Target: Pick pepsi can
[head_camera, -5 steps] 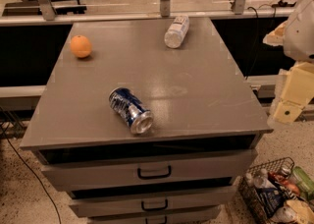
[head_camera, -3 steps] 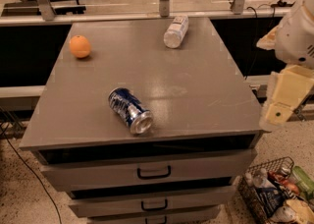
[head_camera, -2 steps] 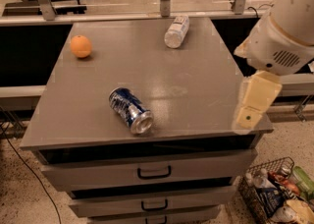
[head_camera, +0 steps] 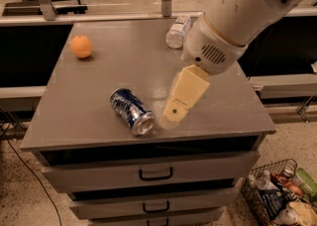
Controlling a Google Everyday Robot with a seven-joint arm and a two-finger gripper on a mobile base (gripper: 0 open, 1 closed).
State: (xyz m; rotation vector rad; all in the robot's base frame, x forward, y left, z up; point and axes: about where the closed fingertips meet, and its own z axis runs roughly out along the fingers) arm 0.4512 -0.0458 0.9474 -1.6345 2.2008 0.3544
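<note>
Just beside the pepsi can (head_camera: 131, 111) — claw (head_camera: 173, 113), arm (head_camera: 237, 12) aslant downward.

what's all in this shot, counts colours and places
grey metal drawer cabinet: one, grey, centre
dark-blue aluminium pepsi can: one, blue and silver, on its side near the cabinet top's front edge
round orange fruit: one, orange, back left of top
clear plastic bottle: one, white label, lying at back edge
wire basket: one, dark, floor at lower right
white robot arm: one, white, upper right
tool: one, cream, over the top just right of the can
</note>
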